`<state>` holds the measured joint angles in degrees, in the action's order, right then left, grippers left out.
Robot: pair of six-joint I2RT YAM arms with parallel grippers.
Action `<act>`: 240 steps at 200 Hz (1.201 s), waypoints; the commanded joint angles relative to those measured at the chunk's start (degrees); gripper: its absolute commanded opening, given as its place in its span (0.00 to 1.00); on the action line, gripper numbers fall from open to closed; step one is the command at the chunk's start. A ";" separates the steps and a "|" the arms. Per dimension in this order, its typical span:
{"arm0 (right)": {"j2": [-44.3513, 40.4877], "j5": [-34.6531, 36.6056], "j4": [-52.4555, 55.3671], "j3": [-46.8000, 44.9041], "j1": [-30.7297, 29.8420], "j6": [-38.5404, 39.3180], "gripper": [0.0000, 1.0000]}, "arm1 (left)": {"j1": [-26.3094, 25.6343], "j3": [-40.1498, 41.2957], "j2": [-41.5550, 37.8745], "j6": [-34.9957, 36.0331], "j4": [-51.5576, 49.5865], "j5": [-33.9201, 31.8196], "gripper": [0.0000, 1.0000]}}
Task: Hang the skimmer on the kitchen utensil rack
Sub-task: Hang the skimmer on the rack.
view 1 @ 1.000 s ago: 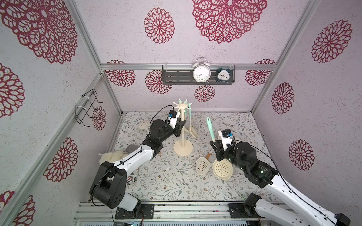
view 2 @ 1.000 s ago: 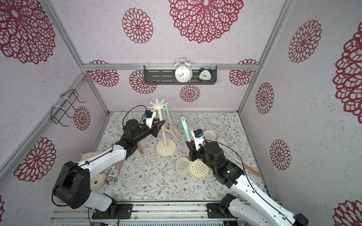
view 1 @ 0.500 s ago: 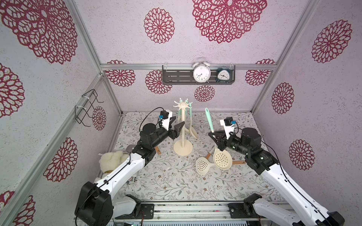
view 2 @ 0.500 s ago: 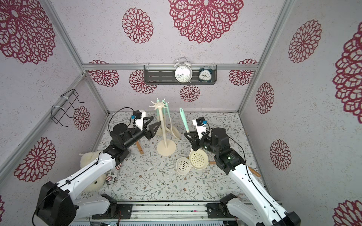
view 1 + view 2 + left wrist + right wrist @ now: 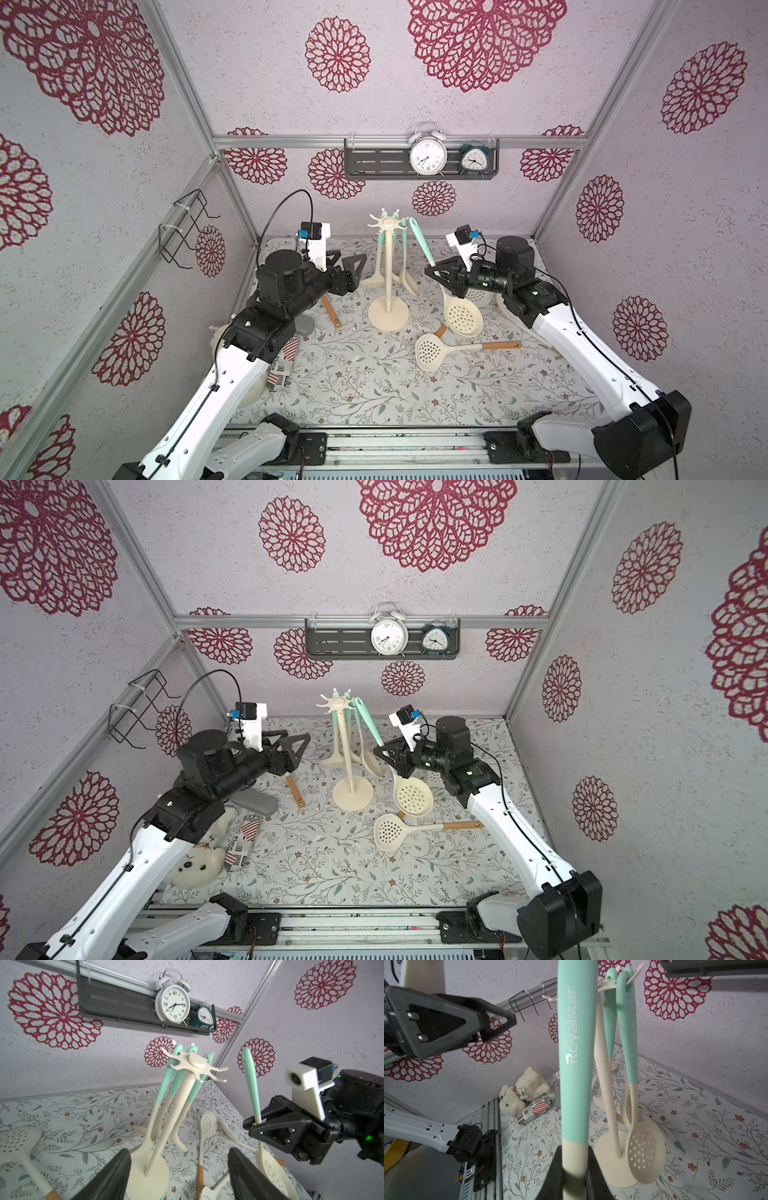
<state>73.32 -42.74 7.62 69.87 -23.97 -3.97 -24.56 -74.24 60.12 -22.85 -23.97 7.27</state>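
Observation:
The skimmer (image 5: 463, 319), teal-handled with a cream perforated head, hangs upright above the mat in both top views. My right gripper (image 5: 436, 274) is shut on its cream neck, and the right wrist view shows that grip (image 5: 574, 1176) just below the teal handle (image 5: 577, 1053). The handle tip (image 5: 247, 1057) stands beside the star crown (image 5: 195, 1064) of the cream kitchen utensil rack (image 5: 388, 270), apart from its hooks. Three teal-handled utensils hang on the far hooks. My left gripper (image 5: 349, 266) is open and empty, left of the pole (image 5: 345, 750).
A wooden-handled skimmer (image 5: 432, 353) lies on the mat in front of the held one, and another wooden-handled utensil (image 5: 330, 311) lies left of the rack's base. A teddy bear (image 5: 199, 862) and striped pouch (image 5: 243, 839) sit front left. Two clocks stand on the back shelf (image 5: 374, 162).
My left gripper has opened and drawn back leftward from the rack's pole. My right arm has lifted the skimmer and carried it toward the rack's crown.

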 commanded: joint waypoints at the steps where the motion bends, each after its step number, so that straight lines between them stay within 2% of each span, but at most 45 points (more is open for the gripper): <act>1: -0.07 -2.09 -0.41 2.59 0.17 1.33 0.00 | 1.59 -6.62 3.61 -1.42 -9.58 2.44 0.77; 36: 0.99 -2.47 0.31 2.73 0.29 1.09 0.00 | 2.50 -13.49 9.68 -1.66 -12.20 6.82 0.77; 82: 2.01 -2.56 0.72 2.88 0.24 0.88 0.00 | 2.82 -18.25 14.07 -0.94 -12.66 8.88 0.75; 240: 6.84 -6.27 -0.40 3.63 0.17 -1.65 0.00 | 2.77 -18.74 16.26 0.03 -12.69 11.70 0.74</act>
<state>80.05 -47.92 8.25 71.46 -23.97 -4.16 -22.17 -91.90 76.01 -23.77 -35.94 18.57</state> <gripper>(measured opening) 0.142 0.739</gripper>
